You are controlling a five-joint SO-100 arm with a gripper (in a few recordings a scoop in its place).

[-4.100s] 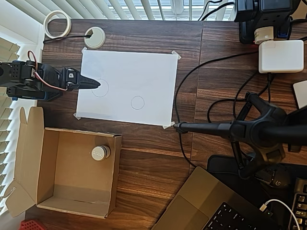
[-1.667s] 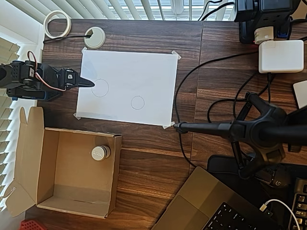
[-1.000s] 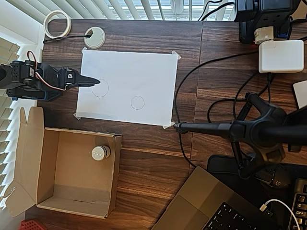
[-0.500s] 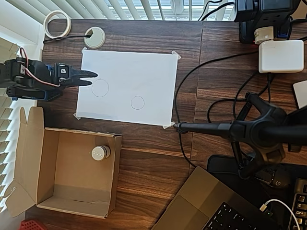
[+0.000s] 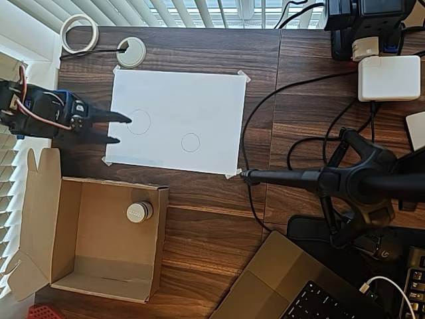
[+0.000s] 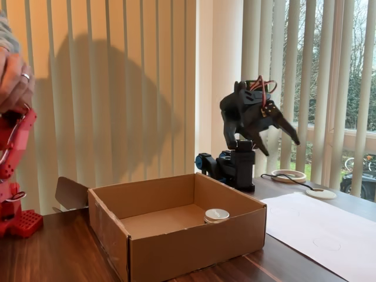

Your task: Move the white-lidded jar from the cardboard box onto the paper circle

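The white-lidded jar [image 5: 139, 211] [image 6: 217, 215] stands inside the cardboard box [image 5: 113, 184] [image 6: 194, 247], near its upper right corner in the overhead view. My black gripper [image 5: 120, 130] [image 6: 280, 144] is open and holds nothing. In the fixed view it hangs high above the table, behind the box. In the overhead view its fingertips sit over the left edge of the white taped sheet [image 5: 199, 100], beside the larger drawn circle [image 5: 139, 122]. The smaller paper circle [image 5: 190, 141] lies bare, further right on the sheet.
A roll of white tape [image 5: 80, 32] and a white desk grommet [image 5: 131, 52] lie at the back left. Cables [image 5: 265, 106], a black stand [image 5: 345, 179], a white charger [image 5: 388, 78] and a laptop [image 5: 292, 286] crowd the right side.
The gripper went from shut to open. The arm drew back to the left and its fingers swung slightly toward the box. The jar has not moved.
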